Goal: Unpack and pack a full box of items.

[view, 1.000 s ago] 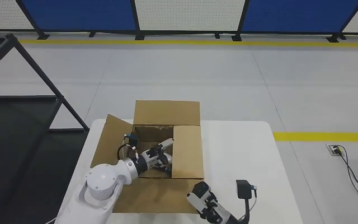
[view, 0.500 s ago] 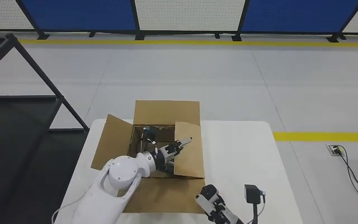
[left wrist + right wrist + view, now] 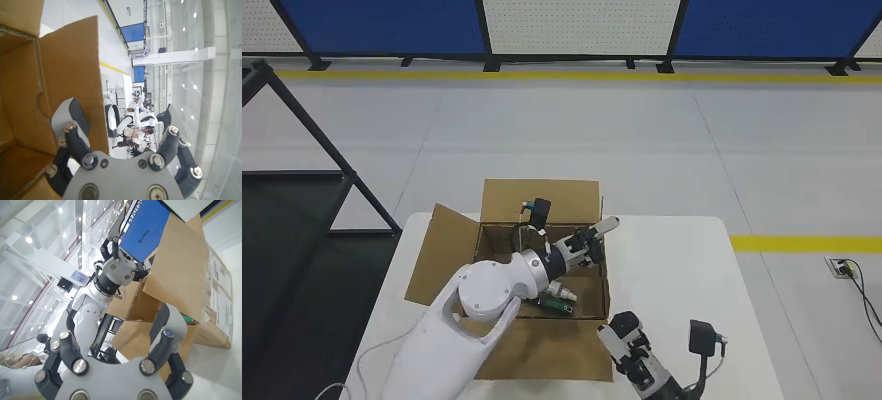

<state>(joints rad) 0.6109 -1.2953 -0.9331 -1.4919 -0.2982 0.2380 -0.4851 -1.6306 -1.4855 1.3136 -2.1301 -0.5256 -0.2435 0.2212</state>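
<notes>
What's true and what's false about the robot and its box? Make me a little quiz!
1. The box has its top open. True.
2. The left hand is shut tight on a toy. False: it is open, with a box flap between its fingers.
3. The right hand holds nothing. True.
4. The box sits on the floor. False: it sits on the white table.

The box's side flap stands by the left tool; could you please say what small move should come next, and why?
Probably keep the left tool open and push the flap outward: the open tool straddles the upright flap's edge, so a push to the right could fold it over.
</notes>
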